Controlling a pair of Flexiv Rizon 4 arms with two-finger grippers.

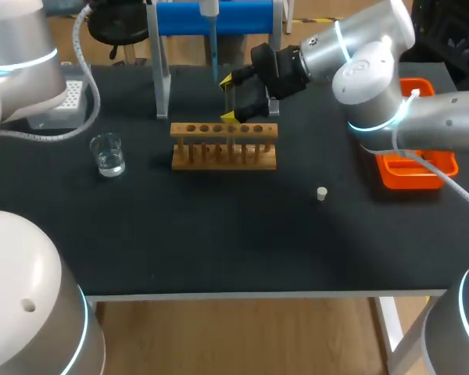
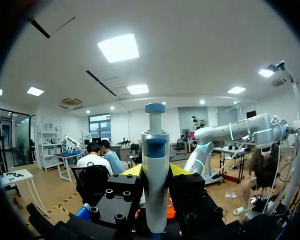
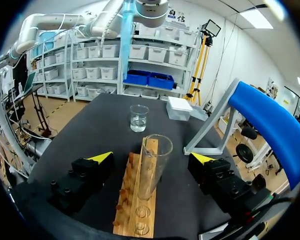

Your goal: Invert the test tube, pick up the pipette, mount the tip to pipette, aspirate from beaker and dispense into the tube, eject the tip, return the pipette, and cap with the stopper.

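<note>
left end effector (image 2: 155, 170) apparently clamps pipette (image 2: 155, 200) | right end effector (image 3: 151, 157) released, straddling test tube (image 3: 151, 172) in rack (image 3: 127, 202)

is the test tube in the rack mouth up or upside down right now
Mouth up. The test tube stands upright in the wooden rack, its open rim on top and its bottom end down in a hole.

The table (image 1: 219, 234) was matt black. The rack (image 1: 223, 146) was bare wood. The test tube (image 3: 152, 167) in it and the beaker (image 1: 108, 154) at its nine o'clock were clear, glossy glass. The pipette (image 2: 155, 185) was smooth white plastic, and the tray (image 1: 410, 172) at three o'clock was orange plastic.
</note>
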